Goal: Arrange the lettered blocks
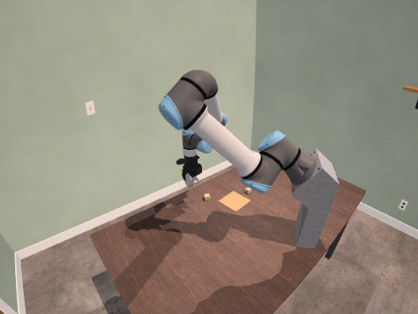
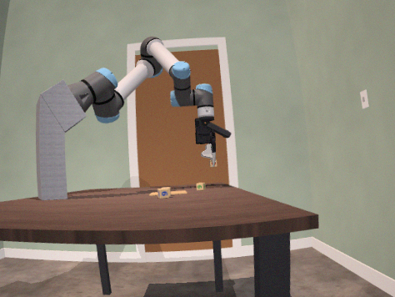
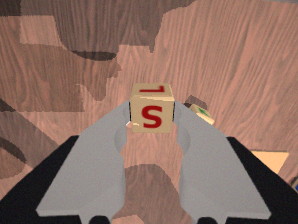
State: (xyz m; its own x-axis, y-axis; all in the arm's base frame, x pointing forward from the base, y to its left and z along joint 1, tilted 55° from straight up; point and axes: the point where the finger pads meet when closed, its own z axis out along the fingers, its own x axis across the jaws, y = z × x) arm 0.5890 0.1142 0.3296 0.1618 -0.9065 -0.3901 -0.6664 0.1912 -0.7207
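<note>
My gripper is shut on a wooden block with a red S. It holds the block well above the table, left of the orange mat. In the wrist view the S faces the camera and a red mark like a 1 or L is on the face above it. A block with a green letter lies on the table just below and beside the gripper, off the mat. Another block with a blue mark lies by the mat's far edge.
The dark wooden table carries the arm's grey pedestal. Green walls stand close behind the table. A brown door shows behind the arm in the exterior view.
</note>
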